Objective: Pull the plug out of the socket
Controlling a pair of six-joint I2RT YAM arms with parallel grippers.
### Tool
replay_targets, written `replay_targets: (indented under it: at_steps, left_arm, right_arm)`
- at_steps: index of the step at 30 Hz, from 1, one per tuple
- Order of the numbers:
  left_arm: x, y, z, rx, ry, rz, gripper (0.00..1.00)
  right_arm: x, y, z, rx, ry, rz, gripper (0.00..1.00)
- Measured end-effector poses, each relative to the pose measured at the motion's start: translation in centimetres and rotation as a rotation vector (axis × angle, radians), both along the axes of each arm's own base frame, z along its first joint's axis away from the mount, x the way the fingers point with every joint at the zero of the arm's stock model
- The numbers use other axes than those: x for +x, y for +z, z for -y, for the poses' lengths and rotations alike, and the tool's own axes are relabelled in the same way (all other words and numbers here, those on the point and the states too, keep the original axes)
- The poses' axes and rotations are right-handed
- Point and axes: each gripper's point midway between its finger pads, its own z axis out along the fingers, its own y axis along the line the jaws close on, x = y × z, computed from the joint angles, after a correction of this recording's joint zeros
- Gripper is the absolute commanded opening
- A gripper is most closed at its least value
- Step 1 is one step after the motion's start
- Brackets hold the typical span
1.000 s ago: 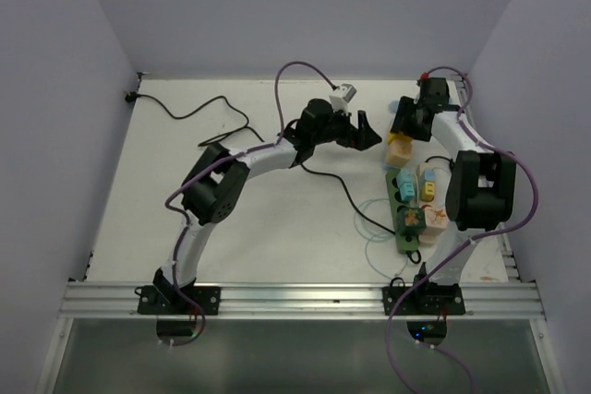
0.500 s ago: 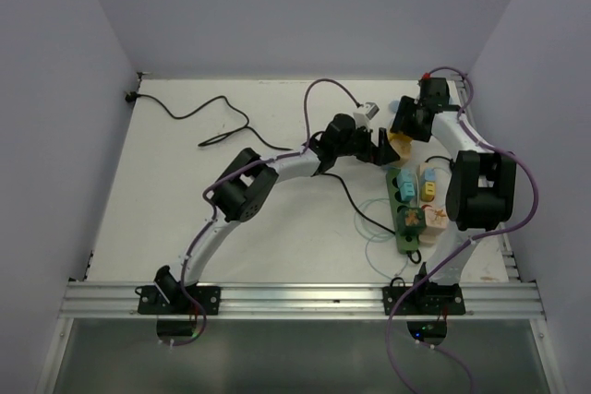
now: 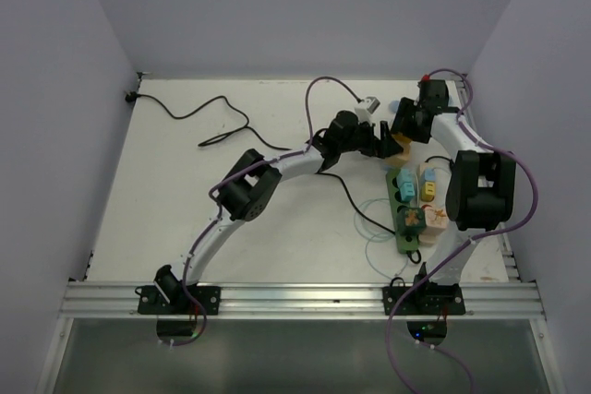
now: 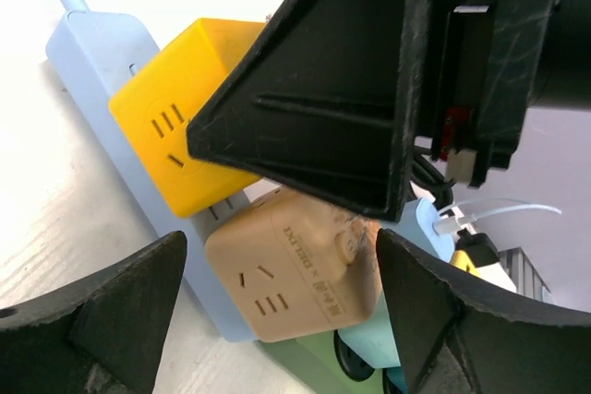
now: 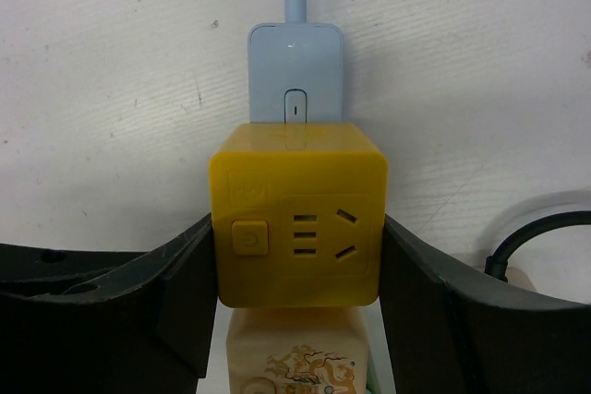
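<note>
The dark green power strip point(image 3: 405, 243) lies on the white table point(image 3: 277, 219) at the right of the overhead view, running from the middle right down towards the right arm's base. Several plug cubes stand on it, among them a teal cube point(image 3: 404, 187) and a green cube point(image 3: 409, 220). In the left wrist view only a small piece of it point(image 4: 319, 364) shows at the bottom edge.

Above its upper end lies the light blue strip point(image 5: 295, 71), carrying a yellow plug cube point(image 5: 297, 182). The right gripper point(image 5: 297, 260) is closed on this yellow cube, its black fingers point(image 5: 175, 297) pressed against both side faces. Overhead, this gripper point(image 3: 407, 128) sits at the upper right of the table.

Just below the yellow cube stands a tan plug cube point(image 4: 295, 279), touching it. It is seated in the light blue strip.

The left arm stretches across the table to the same spot, its gripper point(image 3: 377, 142) just left of the right one. Its fingers point(image 4: 120, 320) stand wide open in the lower corners of the left wrist view, the tan cube between them and untouched, a small gap showing on the left only. The right gripper's black body fills the top of that view
</note>
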Motion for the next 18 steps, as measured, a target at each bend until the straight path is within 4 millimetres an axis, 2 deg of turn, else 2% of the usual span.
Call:
replay_targets:
  at_steps: [4, 18]
  left_arm:
    - [-0.4, -1.2, -0.3, -0.009, 0.007, -0.019, 0.83]
    - [-0.6, -1.1, -1.2, -0.045, 0.048, 0.027, 0.77]
  right_arm:
    - [0.0, 0.0, 0.0, 0.002, 0.001, 0.000, 0.13]
    - [-0.3, 0.0, 0.4, 0.198, -0.024, 0.001, 0.12]
